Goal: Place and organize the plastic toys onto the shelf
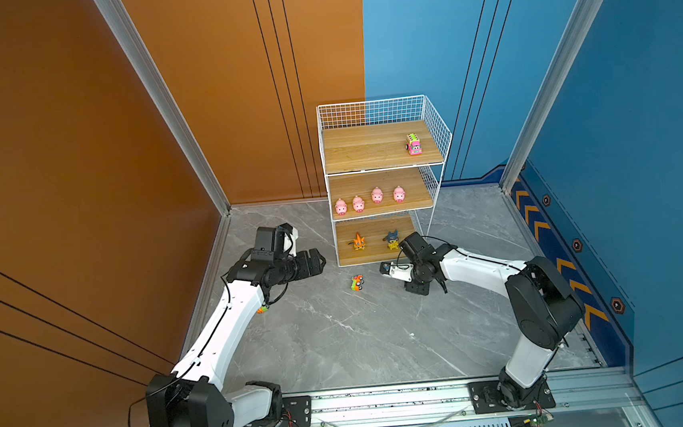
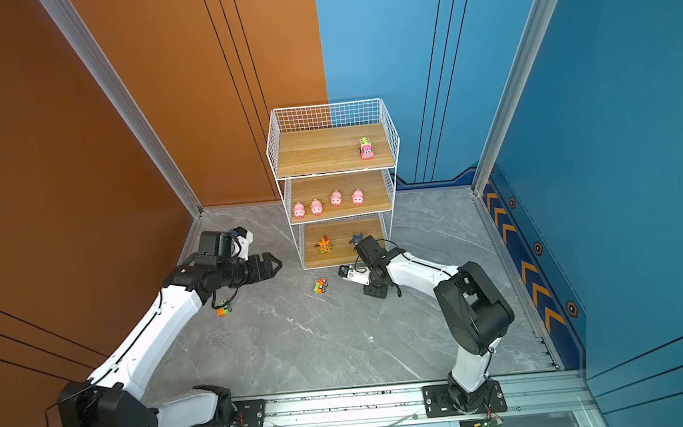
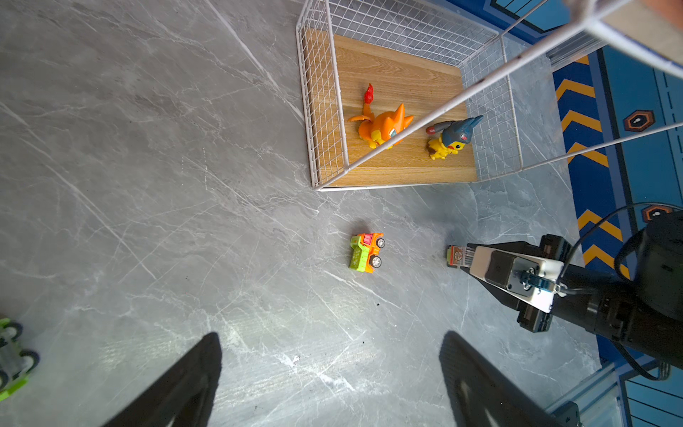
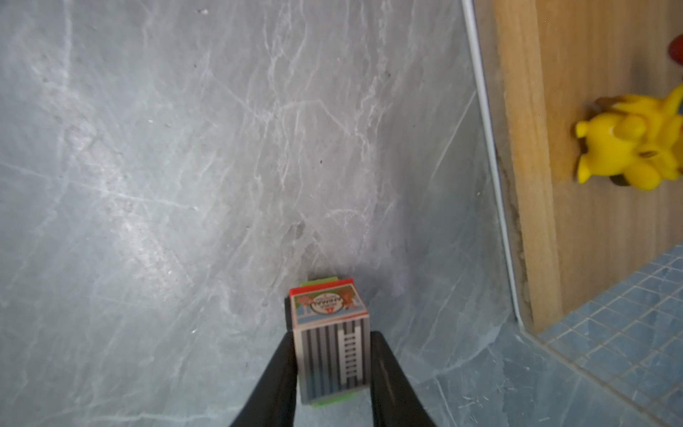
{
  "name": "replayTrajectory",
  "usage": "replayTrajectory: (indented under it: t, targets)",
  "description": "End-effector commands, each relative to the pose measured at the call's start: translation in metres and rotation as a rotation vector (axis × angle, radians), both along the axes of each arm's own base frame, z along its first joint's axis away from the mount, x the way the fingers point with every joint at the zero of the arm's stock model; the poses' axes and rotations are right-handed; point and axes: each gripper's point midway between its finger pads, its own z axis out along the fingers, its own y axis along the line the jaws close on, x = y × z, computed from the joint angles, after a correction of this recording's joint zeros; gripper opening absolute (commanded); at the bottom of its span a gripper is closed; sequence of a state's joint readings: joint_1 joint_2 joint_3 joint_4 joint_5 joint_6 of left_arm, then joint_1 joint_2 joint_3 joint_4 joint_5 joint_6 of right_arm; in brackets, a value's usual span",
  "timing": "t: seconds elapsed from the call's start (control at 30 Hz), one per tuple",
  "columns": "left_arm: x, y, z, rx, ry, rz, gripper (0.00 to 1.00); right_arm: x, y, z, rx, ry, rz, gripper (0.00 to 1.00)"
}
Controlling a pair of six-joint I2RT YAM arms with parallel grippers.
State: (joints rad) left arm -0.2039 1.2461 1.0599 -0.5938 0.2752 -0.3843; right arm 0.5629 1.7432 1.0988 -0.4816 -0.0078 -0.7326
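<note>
- The left jaws are spread wide and empty above the grey bench (image 1: pixel 341 339), left of the shelf (image 1: pixel 435 132).
- A green car (image 2: pixel 223 308) is seen on the bench beneath the left arm (image 2: pixel 153 333).
- An orange car (image 1: pixel 357 282) is set on the bench before the shelf.
- Four pink pigs (image 1: pixel 358 203) are lined up on the middle board (image 1: pixel 414 179); a pink car (image 1: pixel 413 144) is parked on the top board (image 1: pixel 360 150).
- The right jaws are closed on a boxy striped car (image 4: pixel 332 347) close to the bench, just beside the shelf's bottom board (image 1: pixel 372 256).
</note>
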Motion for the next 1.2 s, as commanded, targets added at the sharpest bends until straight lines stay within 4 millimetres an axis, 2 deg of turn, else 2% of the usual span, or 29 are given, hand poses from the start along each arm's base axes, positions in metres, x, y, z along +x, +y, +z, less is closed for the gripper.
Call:
replayTrajectory:
  t: [0.0, 0.2, 0.37, 0.67, 0.7, 0.9, 1.03, 1.17]
  targets:
    - [-0.001, -0.002, -0.002, -0.011, 0.003, -0.017, 0.93, -0.001, 0.006, 0.011, 0.034, 0.009, -0.033, 0.3]
    - [-0.001, -0.001, -0.001, -0.012, 0.0, -0.015, 0.93, -0.006, 0.012, 0.017, 0.07, 0.034, -0.129, 0.31]
    - [-0.001, -0.002, 0.0, -0.014, -0.001, -0.015, 0.93, -0.019, 0.022, 0.019, 0.091, 0.075, -0.21, 0.32]
    - [-0.003, -0.002, 0.003, -0.014, -0.012, -0.017, 0.93, -0.023, 0.027, 0.02, 0.095, 0.075, -0.467, 0.3]
    - [-0.003, -0.001, 0.003, -0.014, -0.014, -0.015, 0.93, -0.029, 0.037, 0.021, 0.106, 0.08, -0.471, 0.3]
    - [-0.004, -0.001, 0.006, -0.012, -0.023, -0.015, 0.93, -0.03, 0.051, 0.015, 0.13, 0.049, -0.624, 0.31]
    - [-0.005, -0.002, 0.007, -0.014, -0.027, -0.018, 0.93, -0.036, 0.071, 0.009, 0.164, 0.041, -0.679, 0.32]
    - [-0.006, -0.001, 0.009, -0.008, -0.035, -0.018, 0.93, -0.036, 0.077, 0.0, 0.154, 0.003, -0.749, 0.32]
